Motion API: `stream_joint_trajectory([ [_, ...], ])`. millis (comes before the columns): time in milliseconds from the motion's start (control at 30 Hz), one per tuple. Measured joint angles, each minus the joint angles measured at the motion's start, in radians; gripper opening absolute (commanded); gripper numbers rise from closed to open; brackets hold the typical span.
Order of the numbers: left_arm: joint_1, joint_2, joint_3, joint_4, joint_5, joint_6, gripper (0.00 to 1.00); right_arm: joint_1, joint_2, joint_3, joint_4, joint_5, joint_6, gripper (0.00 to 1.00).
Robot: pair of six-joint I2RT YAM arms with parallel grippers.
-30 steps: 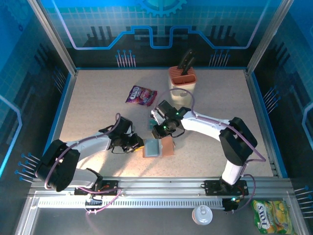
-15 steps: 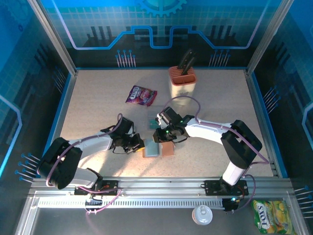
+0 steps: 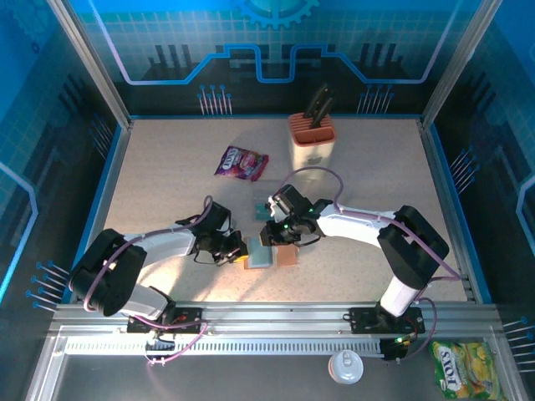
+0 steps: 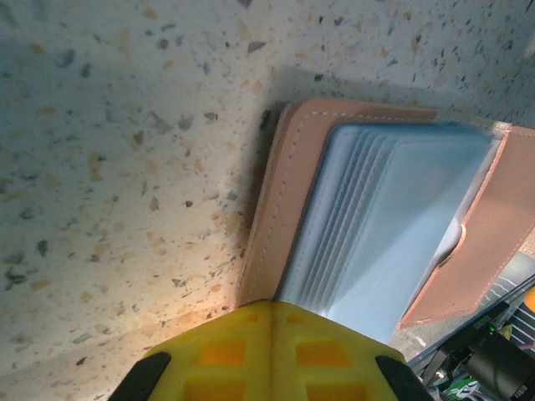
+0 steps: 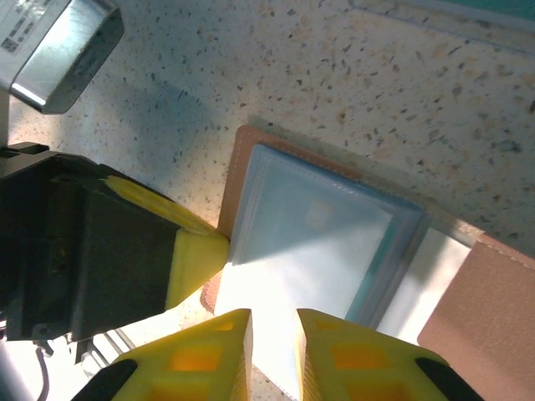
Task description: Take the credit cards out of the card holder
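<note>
At the card holder [image 4: 266, 209] edge, left gripper [image 4: 269, 307] pressed together, maybe nipping it; right gripper [image 5: 274, 322] a little apart over blue pockets [image 5: 313, 242].

The card holder [image 3: 287, 256] lies open and flat on the speckled table, a little below the middle of the top view. It's a small brown leather-look wallet: 1 brown flap spread to the right, and a stack of grey-blue sleeves [image 3: 260, 255] fanned over the left half. In the left wrist view the stitched brown cover [image 4: 276, 192] runs up the centre, with the sleeves [image 4: 393, 217] layered to its right, edges stepped. In the right wrist view the sleeves [image 5: 318, 242] sit mid-frame and the brown flap fills the lower right corner. 1 teal card [image 3: 261, 212] lies flat on the table just above the holder.
</note>
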Motion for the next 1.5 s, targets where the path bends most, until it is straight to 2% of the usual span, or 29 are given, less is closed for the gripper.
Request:
stream_joint_trajectory([
  [233,0.000,0.000,0.000,-0.004,-0.002,0.000,0.06,0.004,0.026,0.000,0.012,-0.069,0.045,0.22],
  [400,0.000,-0.004,0.000,-0.016,-0.013,0.000,0.07,0.005,0.051,-0.006,0.043,-0.105,0.075,0.30],
  [633,0.000,-0.011,0.000,-0.031,-0.028,0.000,0.07,0.005,0.070,-0.006,0.056,-0.125,0.090,0.34],
  [1133,0.000,-0.015,0.000,-0.037,-0.039,0.000,0.07,0.013,0.099,-0.006,0.058,-0.146,0.121,0.36],
  [1500,0.000,-0.015,0.000,-0.037,-0.039,0.000,0.07,0.018,0.106,-0.005,0.014,-0.111,0.127,0.36],
])
